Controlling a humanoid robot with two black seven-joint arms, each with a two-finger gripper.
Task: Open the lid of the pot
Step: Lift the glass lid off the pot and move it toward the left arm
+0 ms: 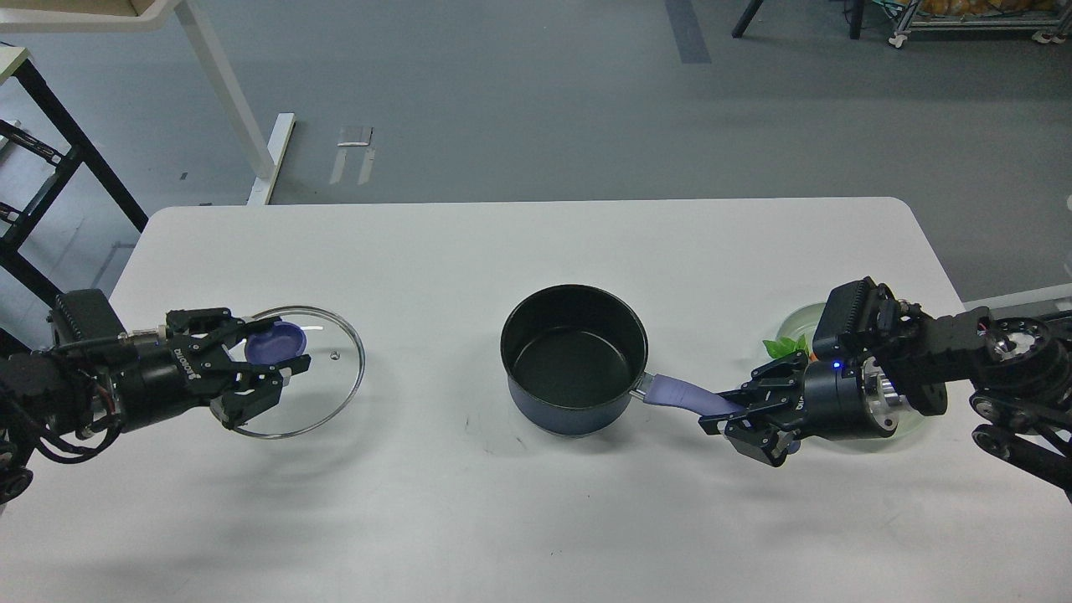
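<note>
Left gripper (272, 368): jaws spread around the purple knob (275, 342) of the lid (335, 377), which lies on the table (536, 519). Right gripper (741, 414): jaws pinching the handle (678, 392) of the open pot (574, 358), which stands well apart from the lid. The glass lid is likely stiff, slippery and fragile; its knob is the only sound hold.

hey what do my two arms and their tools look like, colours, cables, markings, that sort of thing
Both arms are black, chunky and jointed. The left tool and right tool are black two-finger claws on cylindrical wrists with white lettering. Loose black cables hang on the left arm; the right shows a silver flange and small blue light.
</note>
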